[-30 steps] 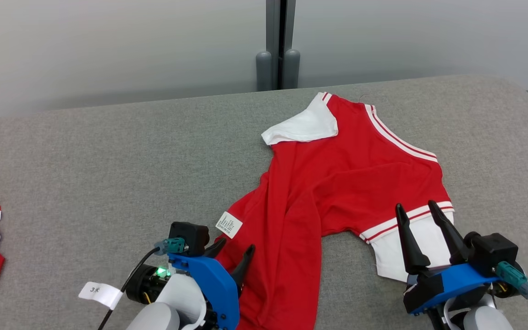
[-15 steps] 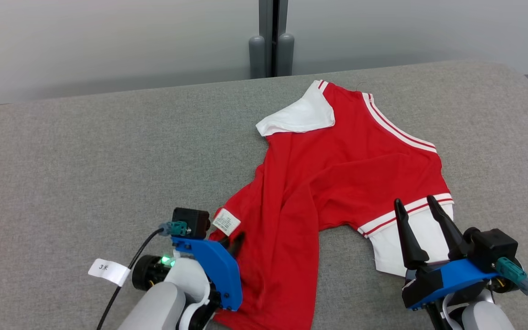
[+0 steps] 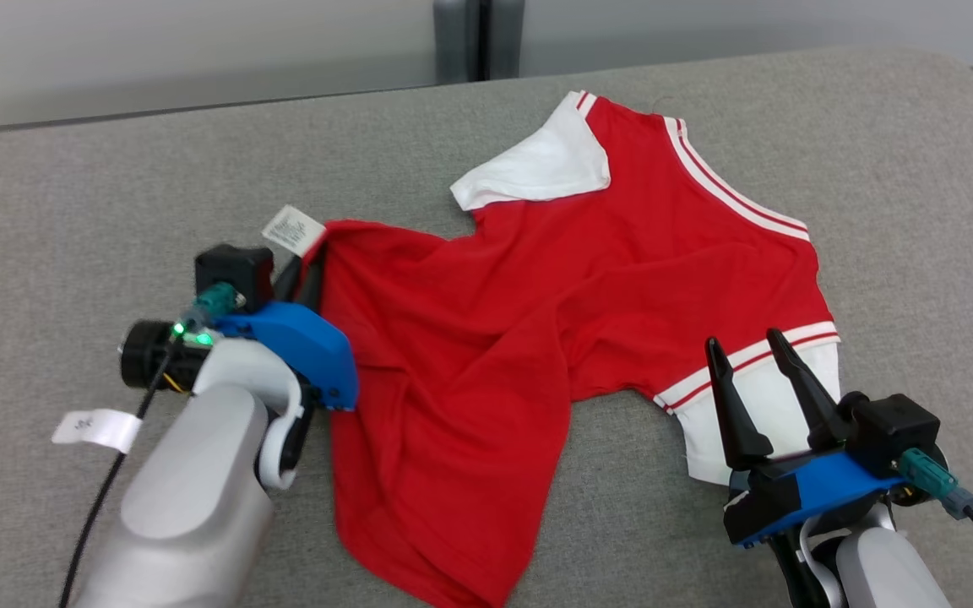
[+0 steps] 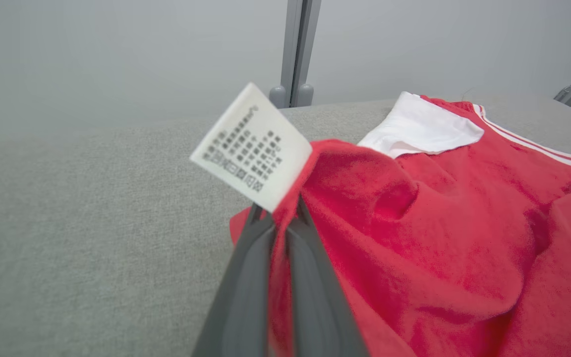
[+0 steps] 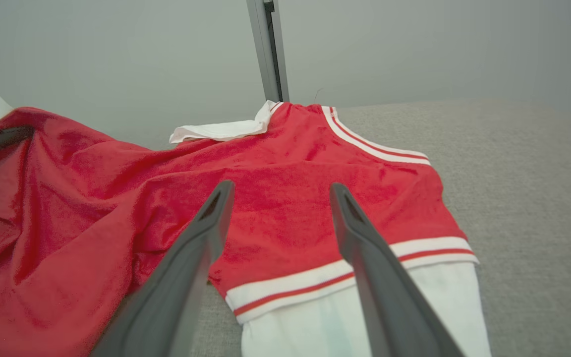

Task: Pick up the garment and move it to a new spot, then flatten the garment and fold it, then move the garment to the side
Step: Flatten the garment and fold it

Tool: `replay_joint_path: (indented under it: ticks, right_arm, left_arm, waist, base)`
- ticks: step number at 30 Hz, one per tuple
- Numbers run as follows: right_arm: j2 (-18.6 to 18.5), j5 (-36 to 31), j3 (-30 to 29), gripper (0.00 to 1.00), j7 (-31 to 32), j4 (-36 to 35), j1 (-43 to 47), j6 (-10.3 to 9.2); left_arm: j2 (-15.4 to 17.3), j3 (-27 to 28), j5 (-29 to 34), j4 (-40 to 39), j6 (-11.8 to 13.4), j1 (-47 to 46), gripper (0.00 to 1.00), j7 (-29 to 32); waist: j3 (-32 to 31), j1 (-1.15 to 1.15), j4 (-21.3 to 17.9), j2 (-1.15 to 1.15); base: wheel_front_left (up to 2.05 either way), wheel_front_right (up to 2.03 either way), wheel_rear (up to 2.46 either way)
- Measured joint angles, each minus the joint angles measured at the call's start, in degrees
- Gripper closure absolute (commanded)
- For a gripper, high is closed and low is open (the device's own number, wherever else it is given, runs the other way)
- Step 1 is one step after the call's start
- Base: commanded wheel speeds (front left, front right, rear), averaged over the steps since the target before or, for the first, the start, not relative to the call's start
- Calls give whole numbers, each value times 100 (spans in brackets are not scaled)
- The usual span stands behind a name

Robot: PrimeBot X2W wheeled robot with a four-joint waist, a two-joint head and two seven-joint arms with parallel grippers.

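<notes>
Head view: left tool pinches soft, rumpled red garment.

My head cam looked steeply down at the grey surface. Both wrist cams sat low and close, facing the back wall. All three shared the red garment.

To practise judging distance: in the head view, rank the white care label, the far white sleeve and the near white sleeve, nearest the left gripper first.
1. White care label, at the left gripper's fingertips.
2. Far white sleeve, across the red garment.
3. Near white sleeve, by the right gripper.
</notes>
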Motion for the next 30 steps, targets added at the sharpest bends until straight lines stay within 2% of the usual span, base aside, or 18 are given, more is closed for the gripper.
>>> replay_joint_path:
  ticks: [3, 5, 9, 12, 19, 20, 21, 22, 23, 24, 25, 28, 30]
  right_arm:
    - [0, 0, 86, 0, 12, -16, -90, 0]
    - [0, 5, 154, 0, -1, -12, -159, 0]
    - [0, 59, 311, 0, -75, 29, -344, 0]
    - [-2, 116, 412, 0, -132, 70, -477, 0]
    - [-1, 231, 595, 0, -293, 258, -698, 0]
    - [-2, 256, 612, 0, -309, 291, -723, 0]
    - [0, 261, 626, 0, -331, 321, -748, 0]
    - [0, 261, 626, 0, -331, 321, -748, 0]
    - [-1, 269, 634, 0, -367, 388, -771, 0]
    - [-2, 269, 634, 0, -372, 411, -773, 0]
    - [-2, 269, 635, 0, -377, 432, -777, 0]
    - [0, 258, 643, 0, -402, 485, -798, 0]
    - [0, 250, 647, 0, -409, 522, -808, 0]
  left_arm:
    - [190, 27, 131, 255, -46, -451, 100, -134]
    - [352, 13, 188, 416, -210, -723, 100, -179]
    - [879, -89, 330, 678, -649, -1206, 100, -188]
    - [1204, -99, 216, 767, -840, -1456, 100, -168]
    - [1818, -293, -210, 735, -934, -1758, 100, -78]
    - [1870, -381, -263, 689, -946, -1758, 85, -76]
    - [1914, -477, -286, 659, -946, -1758, 90, -78]
    - [1914, -477, -286, 659, -946, -1758, 90, -78]
    - [2020, -590, -288, 601, -948, -1759, 82, -164]
    - [2079, -642, -248, 603, -949, -1769, 66, -245]
    - [2111, -659, -203, 611, -942, -1786, 0, -337]
    - [2164, -717, 112, 654, -631, -1852, 0, -721]
    - [2134, -768, 197, 727, -525, -1860, 0, -891]
  waist:
    - [196, 0, -141, 0]
    - [315, 1, -256, 0]
    - [522, 0, -528, 0]
    - [648, 0, -705, 0]
    - [761, 0, -861, 0]
    - [753, 0, -853, 0]
    - [738, 0, -837, 0]
    - [738, 0, -837, 0]
    - [705, 0, -785, 0]
    - [686, 0, -752, 0]
    - [661, 0, -711, 0]
    - [568, 0, -598, 0]
    - [483, 0, -523, 0]
  base:
    - [0, 0, 0]
    - [0, 0, 0]
    - [0, 0, 0]
    - [0, 0, 0]
    - [0, 0, 0]
    - [0, 0, 0]
    - [0, 0, 0]
    - [0, 0, 0]
    - [0, 0, 0]
    - [0, 0, 0]
    - [0, 0, 0]
    - [0, 0, 0]
    - [0, 0, 0]
